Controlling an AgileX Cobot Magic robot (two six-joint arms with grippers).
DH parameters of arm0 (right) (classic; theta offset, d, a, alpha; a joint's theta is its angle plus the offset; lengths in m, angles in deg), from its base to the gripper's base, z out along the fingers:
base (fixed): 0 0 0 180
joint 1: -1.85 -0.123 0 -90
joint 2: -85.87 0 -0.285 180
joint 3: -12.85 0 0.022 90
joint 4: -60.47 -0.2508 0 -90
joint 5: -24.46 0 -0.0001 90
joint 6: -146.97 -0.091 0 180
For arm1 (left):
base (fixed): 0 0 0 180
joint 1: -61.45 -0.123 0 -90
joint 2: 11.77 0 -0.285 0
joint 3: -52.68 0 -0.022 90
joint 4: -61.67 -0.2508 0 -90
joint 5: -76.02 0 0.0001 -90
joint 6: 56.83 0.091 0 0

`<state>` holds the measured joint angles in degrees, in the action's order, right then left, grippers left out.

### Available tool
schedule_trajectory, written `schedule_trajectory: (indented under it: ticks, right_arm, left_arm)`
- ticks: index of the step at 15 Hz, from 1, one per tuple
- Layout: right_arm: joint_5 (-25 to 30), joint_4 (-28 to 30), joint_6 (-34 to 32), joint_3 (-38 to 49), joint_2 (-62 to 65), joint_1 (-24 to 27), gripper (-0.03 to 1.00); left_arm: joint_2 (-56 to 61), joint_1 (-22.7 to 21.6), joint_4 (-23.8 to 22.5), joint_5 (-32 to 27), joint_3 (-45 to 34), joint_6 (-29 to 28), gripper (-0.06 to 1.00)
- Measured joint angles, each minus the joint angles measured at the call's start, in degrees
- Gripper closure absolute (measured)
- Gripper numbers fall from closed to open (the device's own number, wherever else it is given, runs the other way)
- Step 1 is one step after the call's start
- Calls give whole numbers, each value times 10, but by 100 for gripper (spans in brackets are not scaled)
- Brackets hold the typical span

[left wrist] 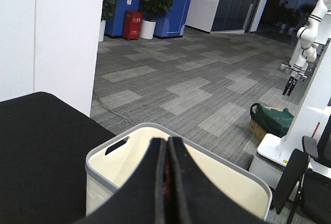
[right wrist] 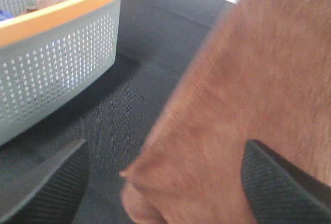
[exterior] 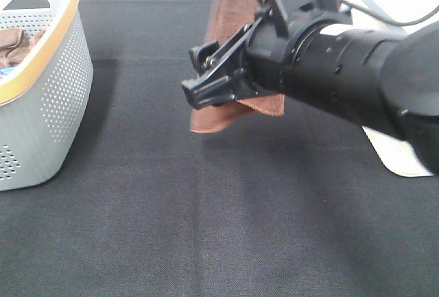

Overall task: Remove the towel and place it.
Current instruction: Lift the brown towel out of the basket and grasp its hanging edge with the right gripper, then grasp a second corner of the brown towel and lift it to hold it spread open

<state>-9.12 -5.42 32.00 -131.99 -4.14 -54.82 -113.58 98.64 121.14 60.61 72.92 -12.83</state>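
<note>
Towel (exterior: 226, 117) is hanging over the black tabletop (exterior: 206, 228) with its bottom edge folded over. It's well apart from the grey basket (exterior: 55, 84) with the orange rim, off on the left. On the big black arm (exterior: 329, 70) coming in from the right, the right jaws are spread wide. In the wrist view there's 1 finger (right wrist: 46, 182) on each side of the cloth, and as far as I can tell they're not squeezing it. Meanwhile the left jaws are pressed tight together with a thin rust-red sliver (left wrist: 166, 175) caught between them, but they're well away from the towel. 1 darker brown cloth (exterior: 17, 43) sits bunched in the basket.
</note>
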Motion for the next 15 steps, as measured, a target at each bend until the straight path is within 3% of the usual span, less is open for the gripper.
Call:
schedule_trajectory:
  ticks: [5, 9, 15]
  right_arm:
    - [-5, -1, 0, -1, -45, 0, 20]
    - [-77, -36, -13, -1, -85, 0, 19]
    - [-132, -60, -15, -1, -87, 0, 19]
  left_arm:
    - [12, 0, -1, -15, 0, 0, 94]
    - [12, 0, -1, -30, 0, 0, 94]
    - [26, 0, -2, -60, 0, -3, 94]
